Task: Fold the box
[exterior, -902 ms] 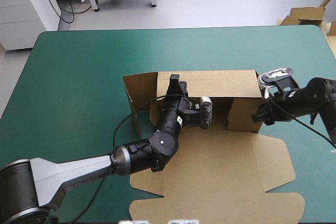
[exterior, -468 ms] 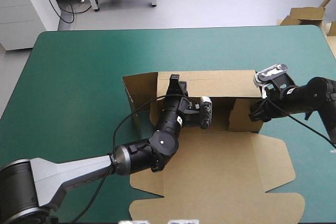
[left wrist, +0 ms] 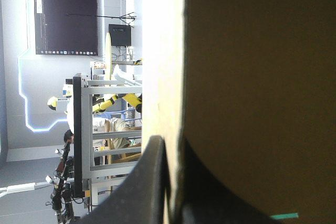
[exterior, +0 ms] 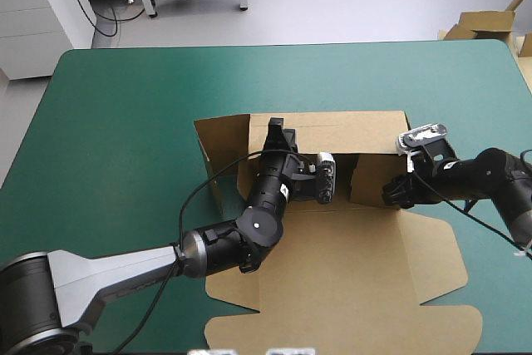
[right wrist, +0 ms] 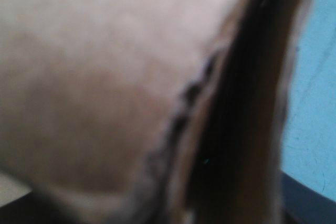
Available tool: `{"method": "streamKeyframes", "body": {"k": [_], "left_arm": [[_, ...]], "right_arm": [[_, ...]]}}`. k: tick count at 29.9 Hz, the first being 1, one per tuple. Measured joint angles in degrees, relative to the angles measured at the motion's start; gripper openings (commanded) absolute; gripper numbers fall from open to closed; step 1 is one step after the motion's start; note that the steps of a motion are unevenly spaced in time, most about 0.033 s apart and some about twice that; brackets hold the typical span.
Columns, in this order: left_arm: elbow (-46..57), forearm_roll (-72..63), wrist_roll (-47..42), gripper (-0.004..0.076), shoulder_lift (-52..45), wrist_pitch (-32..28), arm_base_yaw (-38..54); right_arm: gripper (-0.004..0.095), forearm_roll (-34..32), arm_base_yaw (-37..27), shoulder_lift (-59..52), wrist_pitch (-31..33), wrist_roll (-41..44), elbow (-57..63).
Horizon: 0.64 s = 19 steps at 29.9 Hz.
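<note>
Box (exterior: 332, 263) sits right of centre on the teal-green cover (exterior: 125, 122), partly formed: back wall (exterior: 332, 135) upright, lid (exterior: 332, 288) flat on the cover toward the near edge, left flap (exterior: 220, 151) raised and angled outward. Left gripper (exterior: 277, 132) is at the top edge of the back wall, toward its left end. In the left wrist view its black fingers (left wrist: 142, 182) are almost closed (left wrist: 170, 142) with the brown board (left wrist: 252, 77) pinched between them, one on each face of the sheet. Right gripper (exterior: 392, 191) is against the outer face of the right side panel (exterior: 370, 180), which stands turned inward near the back wall. The right wrist view is filled by blurred brown board (right wrist: 94, 66) at very close range with a strip of cover beside it; cannot tell how far this gripper is open or whether it has hold of anything
</note>
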Motion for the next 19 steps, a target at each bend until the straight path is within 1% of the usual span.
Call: {"method": "streamKeyframes", "body": {"k": [4, 7, 9, 10, 11, 17, 19], "left_arm": [[0.00, 0.19, -0.03, -0.0008, 0.06, -0.13, 0.00], [0.00, 0.23, -0.03, -0.0008, 0.06, -0.31, 0.00], [0.00, 0.23, -0.07, -0.0008, 0.06, -0.30, 0.00], [0.00, 0.23, -0.07, -0.0008, 0.06, -0.30, 0.00], [0.00, 0.23, -0.07, -0.0008, 0.06, -0.30, 0.00], [-0.05, 0.30, -0.22, -0.0008, 0.06, 0.14, 0.00], [0.00, 0.14, -0.30, -0.0008, 0.06, 0.46, 0.00]], "right_arm": [[0.0551, 1.98, 0.00, 0.00, -3.76, -1.27, 0.66], [0.0550, 5.71, 0.00, 0.00, -5.71, -4.91, 0.85], [0.0529, 8.52, 0.00, 0.00, -6.48, -8.13, 0.85], [0.0492, 9.45, 0.00, 0.00, -6.76, -9.28, 0.85], [0.0435, 10.35, 0.00, 0.00, -7.00, -10.43, 0.91], [-0.0016, 10.93, -0.06, 0.00, -9.38, -13.92, 1.03], [-0.0015, 10.93, -0.12, 0.00, -9.52, -14.80, 1.03]]}}
